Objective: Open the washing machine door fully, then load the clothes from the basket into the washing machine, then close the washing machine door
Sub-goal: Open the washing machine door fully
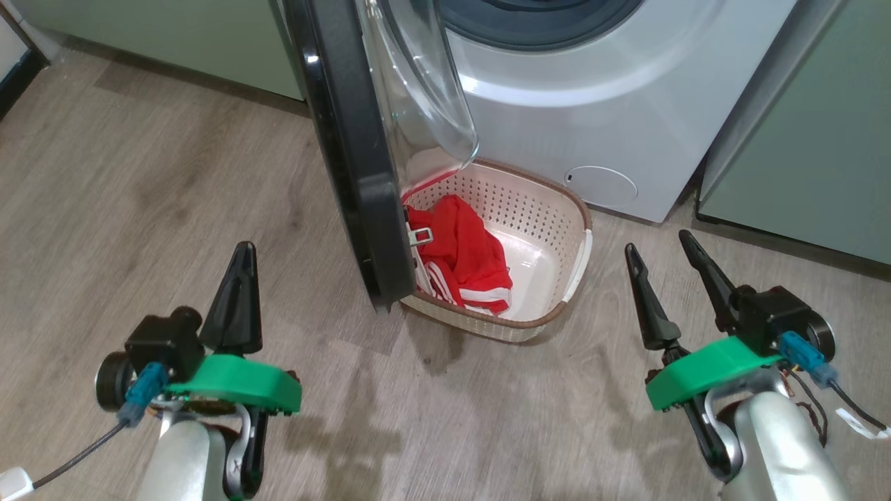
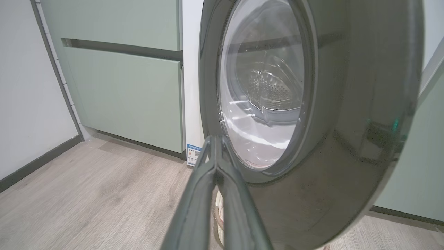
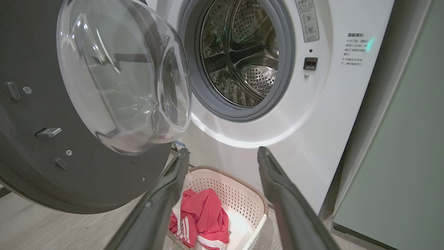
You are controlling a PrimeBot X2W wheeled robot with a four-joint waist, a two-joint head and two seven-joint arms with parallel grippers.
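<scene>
I count one washing machine (image 1: 598, 125), one door (image 1: 355, 160), one basket (image 1: 550, 209) and one red garment (image 1: 463, 257). Pale green cabinets: two, the left cabinet (image 1: 174, 35) and the right cabinet (image 1: 821, 139). My grippers: two, my left gripper (image 1: 243, 249) and my right gripper (image 1: 658, 241).

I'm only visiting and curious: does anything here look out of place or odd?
Only mildly: the washing machine door juts out over the left side of the basket, hiding part of the red clothes inside. Nothing looks spilled or damaged.

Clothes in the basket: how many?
1. The red white-striped garment lies in the basket, on the side nearest the open washing machine door; the door edge may hide more.
</scene>
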